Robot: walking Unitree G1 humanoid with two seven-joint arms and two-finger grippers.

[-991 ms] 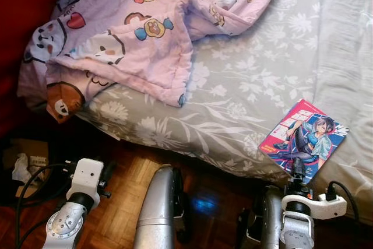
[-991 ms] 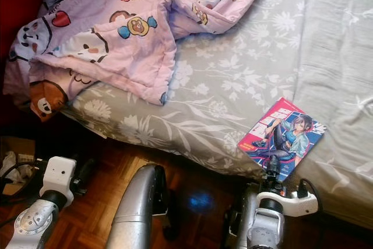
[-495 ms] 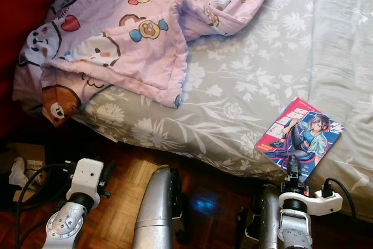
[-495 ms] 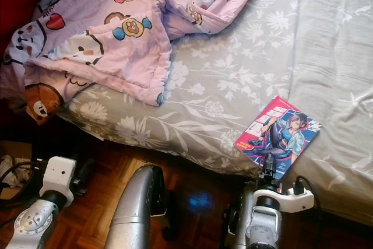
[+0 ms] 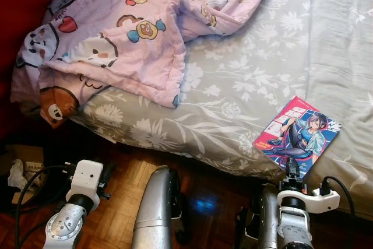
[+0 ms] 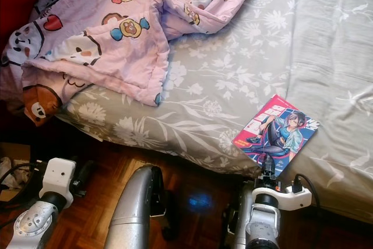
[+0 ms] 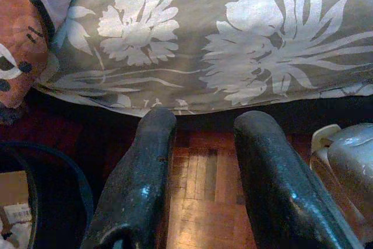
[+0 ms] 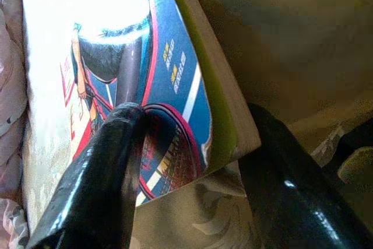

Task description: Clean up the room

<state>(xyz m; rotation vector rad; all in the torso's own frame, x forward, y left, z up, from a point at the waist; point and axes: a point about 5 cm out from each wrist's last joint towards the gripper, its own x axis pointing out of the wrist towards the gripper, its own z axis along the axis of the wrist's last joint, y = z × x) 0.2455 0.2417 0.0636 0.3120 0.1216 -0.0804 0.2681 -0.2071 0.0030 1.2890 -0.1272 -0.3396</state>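
Since a second before, the whole head view had slid a little — the camera moved — and the right gripper [image 5: 292, 168] had barely moved, its fingertips at the near corner of the comic book [image 5: 297, 133], where they had been before. In the right wrist view the two black fingers [image 8: 99, 179] straddled that corner of the comic book [image 8: 169, 68]: one finger lay over the printed cover, the other stood beside the spine edge and below it, with a gap left on each side, so the pincer was spread wide around the corner and not pressed on it.

The book lay flat on the grey floral bedsheet [image 5: 245, 80], near the bed's edge on the robot's right, its cover showing a drawn figure on red and blue. A pink quilt [image 5: 128, 33] printed with cartoon animals and sweets was heaped on the left part of the bed, one corner hanging over the side.

The left gripper [image 7: 201, 173] hung low by the bed's side over the wooden parquet floor [image 7: 201, 179] — its fingers apart, with nothing between them. A cardboard box [image 5: 26, 164] with crumpled paper sat on the floor at the far left.
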